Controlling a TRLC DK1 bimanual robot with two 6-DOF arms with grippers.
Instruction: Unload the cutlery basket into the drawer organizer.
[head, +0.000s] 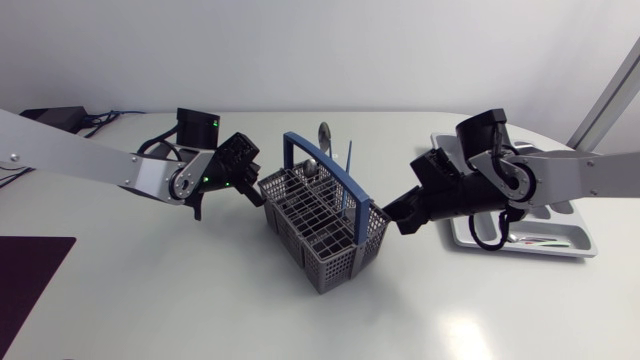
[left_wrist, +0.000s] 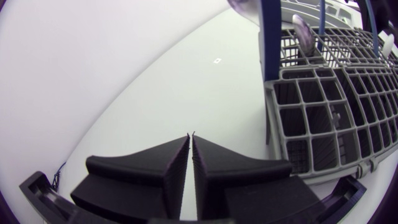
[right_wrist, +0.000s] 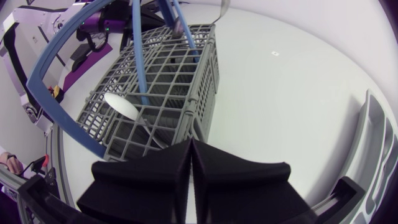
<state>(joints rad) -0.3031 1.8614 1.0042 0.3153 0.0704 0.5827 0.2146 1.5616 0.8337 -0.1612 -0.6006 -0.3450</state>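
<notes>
The cutlery basket (head: 320, 222) sits between the left claw (head: 257, 194) and right claw (head: 395, 217).

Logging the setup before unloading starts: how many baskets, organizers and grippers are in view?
Basket: 1
Organizer: 1
Grippers: 2 (left gripper, right gripper)
Total: 4
</notes>
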